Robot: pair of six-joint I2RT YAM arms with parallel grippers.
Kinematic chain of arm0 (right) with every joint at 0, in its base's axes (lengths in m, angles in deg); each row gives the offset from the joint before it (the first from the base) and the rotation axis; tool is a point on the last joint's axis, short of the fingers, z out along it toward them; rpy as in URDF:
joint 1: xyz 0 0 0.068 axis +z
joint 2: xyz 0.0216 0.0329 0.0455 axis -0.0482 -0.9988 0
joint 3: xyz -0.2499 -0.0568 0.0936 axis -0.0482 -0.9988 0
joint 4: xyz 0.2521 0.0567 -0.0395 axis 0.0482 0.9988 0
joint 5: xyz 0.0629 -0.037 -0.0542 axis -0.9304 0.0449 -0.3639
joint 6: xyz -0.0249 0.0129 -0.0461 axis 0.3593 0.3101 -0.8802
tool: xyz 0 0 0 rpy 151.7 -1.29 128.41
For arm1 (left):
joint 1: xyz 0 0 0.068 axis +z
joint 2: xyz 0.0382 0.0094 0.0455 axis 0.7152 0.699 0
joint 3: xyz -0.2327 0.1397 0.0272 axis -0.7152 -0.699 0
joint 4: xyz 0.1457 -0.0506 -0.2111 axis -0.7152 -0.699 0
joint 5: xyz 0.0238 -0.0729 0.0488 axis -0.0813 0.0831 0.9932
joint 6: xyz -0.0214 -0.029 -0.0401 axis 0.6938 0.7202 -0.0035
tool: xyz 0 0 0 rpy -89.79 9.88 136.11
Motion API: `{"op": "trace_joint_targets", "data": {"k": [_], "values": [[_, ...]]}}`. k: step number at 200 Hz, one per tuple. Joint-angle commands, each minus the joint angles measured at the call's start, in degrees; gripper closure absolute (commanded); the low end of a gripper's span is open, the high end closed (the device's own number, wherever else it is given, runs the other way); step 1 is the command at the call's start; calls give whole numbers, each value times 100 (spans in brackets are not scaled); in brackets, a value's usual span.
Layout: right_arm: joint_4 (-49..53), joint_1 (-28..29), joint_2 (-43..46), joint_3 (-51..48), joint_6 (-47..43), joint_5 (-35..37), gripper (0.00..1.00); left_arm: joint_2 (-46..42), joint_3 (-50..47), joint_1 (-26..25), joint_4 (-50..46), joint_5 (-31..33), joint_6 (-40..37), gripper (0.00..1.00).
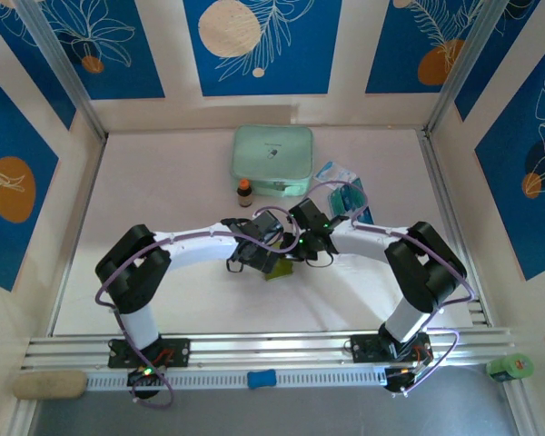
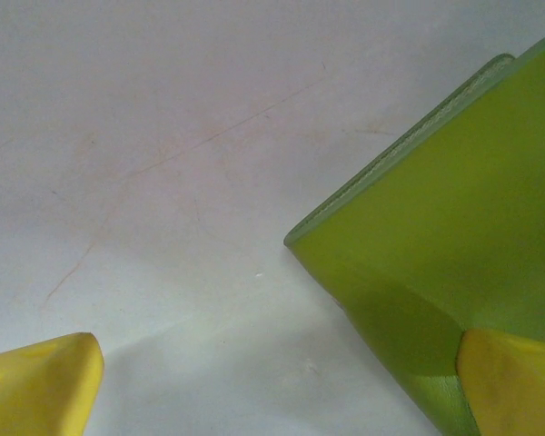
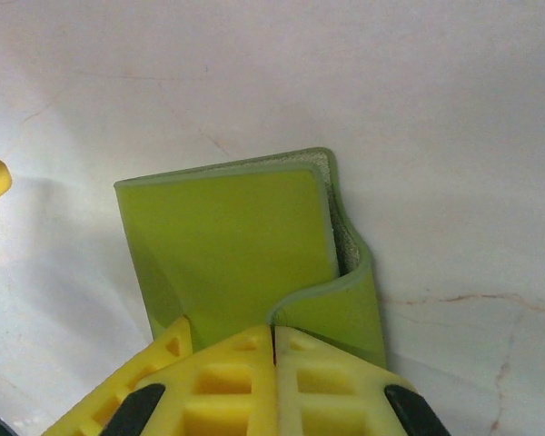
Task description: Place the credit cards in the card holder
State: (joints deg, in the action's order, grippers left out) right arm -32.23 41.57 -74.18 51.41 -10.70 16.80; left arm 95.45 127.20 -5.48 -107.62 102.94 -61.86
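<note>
Pinching right gripper (image 3: 274, 341): shut on holder (image 3: 232, 241) edge
Left gripper (image 2: 274, 354): wide open
Holder: risks slipping from shallow pinch

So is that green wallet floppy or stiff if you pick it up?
The wallet probably bends a bit: one flap curls in a wave. It looks thin, so it's likely light. Being flat, it shouldn't roll.

Both arms meet over the middle of the table (image 1: 145, 182).
The left gripper (image 1: 254, 257) and right gripper (image 1: 302, 247) crowd together over a sliver of green wallet (image 1: 279, 270). Behind them lie a mint case (image 1: 272, 159), a small bottle (image 1: 244, 193), a clear packet (image 1: 334, 173) and blue cards (image 1: 351, 198).
</note>
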Motion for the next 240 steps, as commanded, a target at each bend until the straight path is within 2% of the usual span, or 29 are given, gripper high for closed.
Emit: {"op": "trace_joint_targets", "data": {"k": [1, 59, 115, 181, 216, 226, 240], "values": [[1069, 303, -547, -567, 360, 198, 100, 183, -54, -29, -209, -25, -164, 0], [762, 286, -624, -877, 753, 158, 100, -114, -137, 51, 10, -289, 24, 0], [804, 277, -482, -677, 728, -34, 100, -521, -294, 278, 256, -571, 241, 0], [642, 416, 144, -745, 1430, -158, 100, -1051, -452, 842, 442, -838, 337, 0], [717, 406, 547, -514, 1510, -167, 87, -1359, -495, 1107, 476, -935, 373, 0], [819, 359, 666, -357, 1444, -167, 81, -1456, -485, 1175, 457, -966, 372, 0], [992, 259, 869, -84, 1305, -181, 67, -1580, -446, 1248, 423, -961, 372, 0]]}}
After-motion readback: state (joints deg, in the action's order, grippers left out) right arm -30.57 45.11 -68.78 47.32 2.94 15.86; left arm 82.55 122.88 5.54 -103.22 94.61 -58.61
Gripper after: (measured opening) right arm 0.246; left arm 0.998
